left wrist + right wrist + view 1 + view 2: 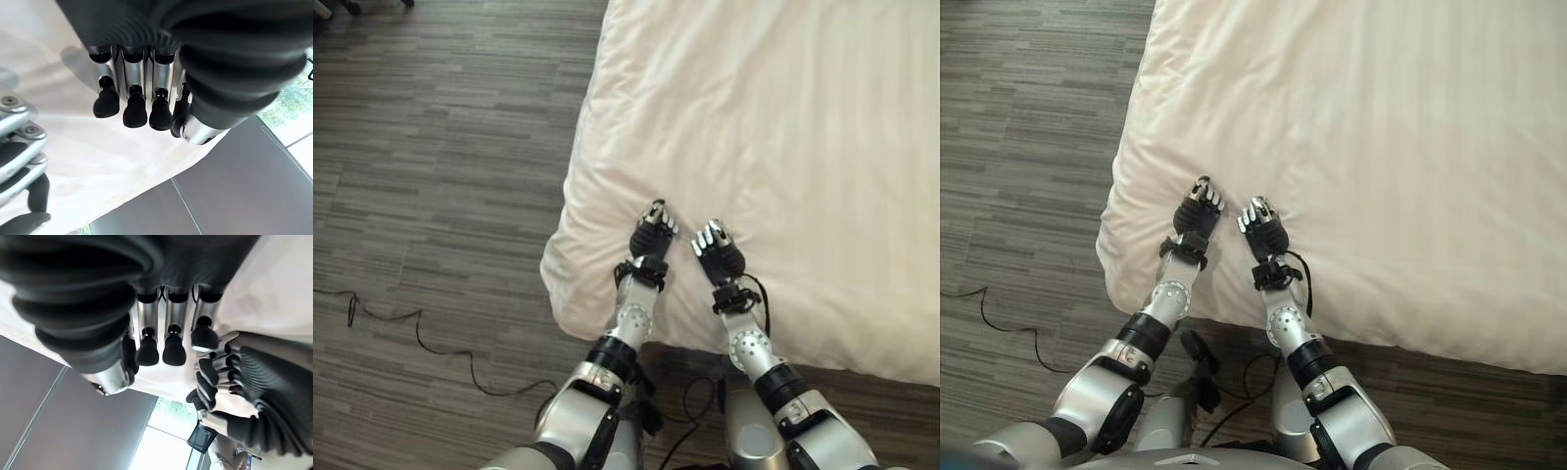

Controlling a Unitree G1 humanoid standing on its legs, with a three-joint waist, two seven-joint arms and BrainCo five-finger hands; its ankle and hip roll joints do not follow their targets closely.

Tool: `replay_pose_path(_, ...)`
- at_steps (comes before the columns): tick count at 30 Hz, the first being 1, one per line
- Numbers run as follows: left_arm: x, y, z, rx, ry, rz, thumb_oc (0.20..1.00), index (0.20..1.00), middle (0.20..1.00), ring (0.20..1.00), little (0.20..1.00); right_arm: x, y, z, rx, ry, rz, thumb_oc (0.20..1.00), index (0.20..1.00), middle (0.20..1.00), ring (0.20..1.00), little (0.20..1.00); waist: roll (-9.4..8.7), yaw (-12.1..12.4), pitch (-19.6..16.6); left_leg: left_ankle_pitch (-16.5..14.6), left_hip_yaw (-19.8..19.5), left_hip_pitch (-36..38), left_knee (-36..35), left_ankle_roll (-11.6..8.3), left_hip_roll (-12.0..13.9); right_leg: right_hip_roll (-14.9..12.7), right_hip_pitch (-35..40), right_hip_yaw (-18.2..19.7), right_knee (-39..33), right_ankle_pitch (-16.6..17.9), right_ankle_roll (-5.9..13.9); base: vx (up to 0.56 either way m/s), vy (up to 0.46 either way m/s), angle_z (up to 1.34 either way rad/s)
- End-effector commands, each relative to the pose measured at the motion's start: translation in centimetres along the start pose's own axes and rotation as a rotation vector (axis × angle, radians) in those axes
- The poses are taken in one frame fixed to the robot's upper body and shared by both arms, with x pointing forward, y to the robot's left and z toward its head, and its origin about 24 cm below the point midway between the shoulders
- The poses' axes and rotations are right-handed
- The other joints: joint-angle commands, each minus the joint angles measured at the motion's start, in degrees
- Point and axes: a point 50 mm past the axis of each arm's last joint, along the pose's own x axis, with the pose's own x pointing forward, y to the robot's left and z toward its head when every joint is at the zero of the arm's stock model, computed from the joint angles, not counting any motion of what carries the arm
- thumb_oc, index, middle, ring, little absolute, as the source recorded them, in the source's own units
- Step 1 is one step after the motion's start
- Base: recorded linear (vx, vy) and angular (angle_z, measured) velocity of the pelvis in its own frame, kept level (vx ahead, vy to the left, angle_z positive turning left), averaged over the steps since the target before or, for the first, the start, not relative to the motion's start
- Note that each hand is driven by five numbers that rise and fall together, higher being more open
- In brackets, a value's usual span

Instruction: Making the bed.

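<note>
Both hands sit side by side on the near corner of the bed, over the white duvet [783, 147] that covers it. The left hand [652, 233] lies closest to the corner, with the duvet's rounded edge just to its outer side and the wooden floor [440, 196] beyond that; the right hand [719, 250] is just beside it, toward the middle of the bed. In the wrist views each hand's fingers [134, 98] hang down in a curled row with their dark tips clear of the fabric, and no fold of cloth is pinched in either one, so both look loosely closed on nothing. The duvet ahead of the hands is mostly flat, with soft creases fanning out from where they sit and a bulge at the corner. This looks like a smoothing or straightening step. To do it well, the hands should probably flatten against the cloth and sweep outward from each other, the left toward the corner edge, the right along the near side, pressing lightly so the cover slides flat instead of bunching ahead of the fingertips.
</note>
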Motion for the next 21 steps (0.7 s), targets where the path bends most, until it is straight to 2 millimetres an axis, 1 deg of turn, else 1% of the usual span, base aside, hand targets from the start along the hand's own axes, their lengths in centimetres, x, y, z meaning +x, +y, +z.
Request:
replay_pose_path(1,-1.9,5.8,3.5,0.105,-0.067,0.182,0.2,0.2,0.2,0.2,0.2,-2.5,-6.1,3.6,-0.021,-0.121,-0.293,0.2,0.2,0.2,0.2,0.2,-0.27,-0.8,0.9,-1.9,0.4,3.7,1.8,-4.09,6.1,-3.9,-2.6,-4.1,5.7,-8.0,3.08,0.01,-0.027,-0.05)
replay_pose_path(2,-3.0,7.5,4.5,0.123,-0.087,0.225,0.2,0.2,0.2,0.2,0.2,-3.6,-7.7,5.0,-0.037,-0.156,-0.351,0.2,0.2,0.2,0.2,0.2,-0.09,-0.7,0.8,-1.9,0.3,3.8,1.8,-4.14,6.2,-4.0,-2.3,-4.4,5.6,-8.1,3.05,0.0,0.0,0.0)
replay_pose_path(3,-4.8,9.8,5.3,0.135,-0.096,0.292,0.2,0.2,0.2,0.2,0.2,-5.3,-9.7,6.6,-0.059,-0.198,-0.434,0.2,0.2,0.2,0.2,0.2,0.11,-0.7,0.4,-2.1,0.2,4.1,1.9,-4.16,6.2,-4.1,-1.9,-4.7,5.6,-8.3,2.95,0.0,0.0,0.0)
replay_pose_path(4,-4.9,9.9,5.2,0.134,-0.09,0.292,0.2,0.2,0.2,0.2,0.2,-5.5,-9.9,6.6,-0.059,-0.195,-0.439,0.2,0.2,0.2,0.2,0.2,0.19,-0.7,0.2,-2.1,0.1,4.2,1.9,-4.18,6.2,-4.1,-1.8,-4.9,5.5,-8.3,2.95,0.06,-0.032,0.01)
replay_pose_path(5,-8.6,13.8,6.5,0.152,-0.1,0.424,0.2,0.2,0.2,0.2,0.2,-8.8,-13.0,9.2,-0.101,-0.248,-0.592,0.2,0.2,0.2,0.2,0.2,0.43,-0.5,-0.9,-2.5,-0.1,4.8,2.2,-4.13,6.1,-4.1,-0.7,-5.3,5.5,-8.6,2.69,0.08,-0.028,0.02)
replay_pose_path(7,-12.5,17.0,7.4,0.162,-0.093,0.551,0.2,0.2,0.2,0.2,0.2,-11.7,-15.2,11.4,-0.138,-0.282,-0.718,0.2,0.2,0.2,0.2,0.2,0.75,-0.3,-2.4,-3.0,-0.4,5.4,2.4,-4.08,5.8,-4.1,0.4,-5.8,5.3,-8.9,2.54,0.08,-0.023,0.08)
replay_pose_path(8,-12.6,17.1,7.3,0.162,-0.089,0.552,0.2,0.2,0.2,0.2,0.2,-11.8,-15.3,11.4,-0.139,-0.28,-0.721,0.2,0.2,0.2,0.2,0.2,0.79,-0.3,-2.5,-3.0,-0.5,5.4,2.4,-4.08,5.8,-4.1,0.5,-5.9,5.2,-8.9,2.55,0.05,-0.01,0.17)
replay_pose_path(9,-14.6,18.6,8.1,0.173,-0.091,0.627,0.2,0.2,0.2,0.2,0.2,-12.9,-15.9,12.6,-0.158,-0.303,-0.764,0.2,0.2,0.2,0.2,0.2,0.87,-0.2,-3.1,-3.2,-0.6,5.7,2.6,-4.05,5.7,-4.0,0.9,-6.1,5.2,-8.9,2.52,0.06,-0.003,0.19)
replay_pose_path(10,-17.3,20.2,8.9,0.178,-0.094,0.719,0.2,0.2,0.2,0.2,0.2,-14.1,-16.5,13.8,-0.172,-0.331,-0.808,0.2,0.2,0.2,0.2,0.2,0.95,-0.2,-4.0,-3.4,-0.9,5.9,2.7,-4.01,5.5,-3.9,1.5,-6.4,5.0,-9.0,2.52,0.1,-0.012,0.15)
replay_pose_path(11,-22.1,22.5,10.4,0.181,-0.1,0.883,0.2,0.2,0.2,0.2,0.2,-16.3,-17.3,16.0,-0.204,-0.382,-0.878,0.2,0.2,0.2,0.2,0.2,0.97,0.0,-5.4,-3.6,-1.4,6.3,2.7,-3.92,5.3,-3.7,2.8,-6.7,4.6,-9.2,2.53,0.1,-0.003,0.12)
replay_pose_path(12,-23.6,23.1,11.0,0.19,-0.109,0.932,0.2,0.2,0.2,0.2,0.2,-16.9,-17.4,16.5,-0.21,-0.395,-0.895,0.2,0.2,0.2,0.2,0.2,1.01,0.1,-5.8,-3.7,-1.5,6.5,2.7,-3.87,5.2,-3.7,3.2,-6.8,4.6,-9.3,2.53,0.09,0.004,0.15)
replay_pose_path(13,-25.7,23.6,11.9,0.215,-0.112,0.999,0.2,0.2,0.2,0.2,0.2,-17.6,-17.5,17.3,-0.236,-0.41,-0.914,0.2,0.2,0.2,0.2,0.2,0.95,0.3,-6.5,-3.9,-1.8,6.8,2.8,-3.83,5.0,-3.6,3.8,-6.9,4.5,-9.3,2.52,0.05,0.017,0.17)
replay_pose_path(14,-27.4,24.0,12.8,0.246,-0.111,1.057,0.2,0.2,0.2,0.2,0.2,-18.4,-17.5,18.2,-0.285,-0.406,-0.935,0.2,0.2,0.2,0.2,0.2,0.77,0.5,-7.3,-4.0,-2.1,7.2,2.8,-3.75,4.9,-3.5,4.6,-7.1,4.3,-9.4,2.54,0.04,0.014,0.21)
replay_pose_path(15,-27.5,24.1,12.8,0.248,-0.108,1.059,0.2,0.2,0.2,0.2,0.2,-18.4,-17.5,18.2,-0.287,-0.402,-0.938,0.2,0.2,0.2,0.2,0.2,0.73,0.4,-7.4,-4.1,-2.2,7.3,2.8,-3.75,4.9,-3.5,4.7,-7.1,4.3,-9.4,2.56,0.05,0.005,0.22)
replay_pose_path(16,-28.3,24.2,13.8,0.278,-0.118,1.09,0.2,0.2,0.2,0.2,0.2,-19.0,-17.6,18.8,-0.349,-0.376,-0.956,0.2,0.2,0.2,0.2,0.2,0.56,0.7,-8.0,-4.2,-2.4,7.7,2.7,-3.66,4.7,-3.5,5.3,-7.3,4.2,-9.5,2.54,0.03,0.013,0.29)
replay_pose_path(17,-29.0,24.1,15.1,0.314,-0.14,1.108,0.2,0.2,0.2,0.2,0.2,-19.3,-17.5,19.1,-0.434,-0.32,-0.968,0.222,0.222,0.222,0.222,0.222,0.3,0.7,-8.5,-4.2,-2.5,8.2,2.6,-3.62,4.6,-3.5,6.0,-7.5,4.0,-9.6,2.59,0.04,0.017,0.29)
replay_pose_path(18,-29.3,23.9,16.8,0.369,-0.178,1.117,0.2,0.2,0.2,0.2,0.2,-19.9,-17.3,19.6,-0.57,-0.237,-0.981,1.0,1.0,1.0,1.0,1.0,-0.07,0.9,-9.0,-4.2,-2.6,8.8,2.5,-3.58,4.6,-3.5,6.9,-8.0,3.9,-9.7,2.62,0.05,0.024,0.37)
replay_pose_path(19,-28.9,23.0,19.9,0.482,-0.246,1.104,0.2,0.2,0.2,0.2,0.2,-19.7,-16.4,20.0,-0.816,-0.098,-0.935,1.0,1.0,1.0,1.0,1.0,-0.84,1.2,-10.2,-4.2,-2.9,9.8,2.3,-3.46,4.6,-3.5,8.4,-8.6,4.0,-9.8,2.79,0.06,0.01,0.42)
replay_pose_path(20,-28.6,22.6,20.6,0.526,-0.264,1.095,0.216,0.216,0.216,0.216,0.216,-19.2,-15.5,19.7,-0.919,-0.054,-0.893,1.0,1.0,1.0,1.0,1.0,-1.25,1.2,-10.7,-4.2,-3.1,10.4,2.1,-3.35,4.6,-3.5,9.2,-8.8,3.9,-9.9,2.85,0.07,0.036,0.37)
replay_pose_path(21,-26.8,21.1,21.6,0.678,-0.29,1.019,1.0,1.0,1.0,1.0,1.0,-17.5,-12.8,19.9,-1.233,0.024,-0.739,1.0,1.0,1.0,1.0,1.0,-1.89,1.2,-11.6,-4.3,-3.2,11.8,1.8,-3.04,4.6,-3.4,10.6,-9.0,3.9,-10.3,2.98,0.04,0.045,0.16)
